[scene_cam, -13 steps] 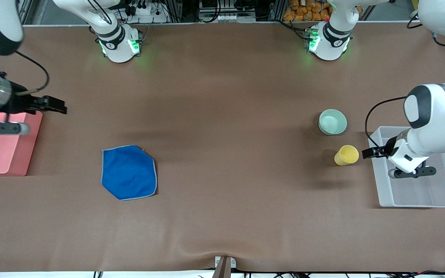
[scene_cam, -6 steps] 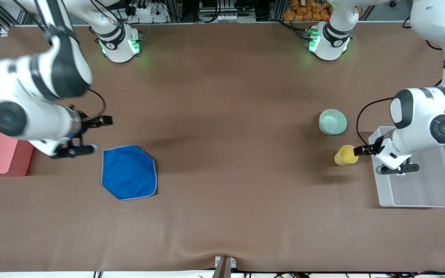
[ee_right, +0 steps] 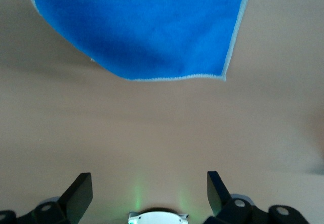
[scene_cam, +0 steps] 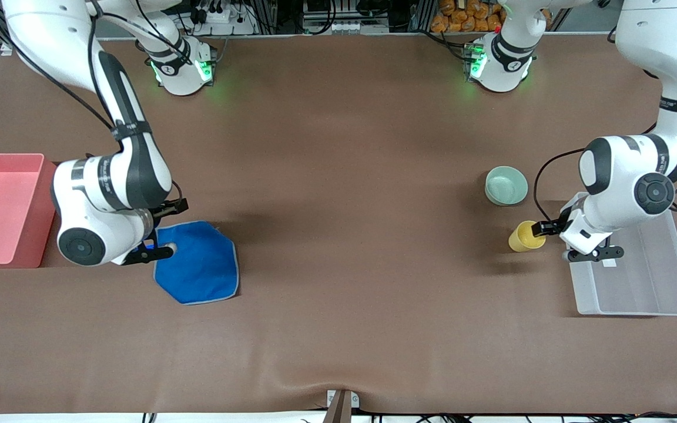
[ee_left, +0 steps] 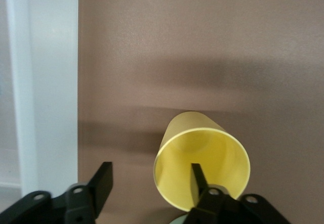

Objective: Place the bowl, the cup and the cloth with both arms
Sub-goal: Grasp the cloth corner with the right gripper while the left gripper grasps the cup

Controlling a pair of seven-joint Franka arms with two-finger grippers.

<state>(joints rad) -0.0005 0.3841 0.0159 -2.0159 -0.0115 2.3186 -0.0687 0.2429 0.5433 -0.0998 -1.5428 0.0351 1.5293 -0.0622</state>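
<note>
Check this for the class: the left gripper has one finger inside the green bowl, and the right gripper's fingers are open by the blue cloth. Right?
Not quite. The left gripper has one finger inside the yellow cup, not the green bowl, as the left wrist view shows. The rest stands.

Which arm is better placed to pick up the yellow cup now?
The left arm. Its claw already straddles the cup's wall, one finger inside the rim. The right claw is open by the cloth, at the right arm's end.
</note>
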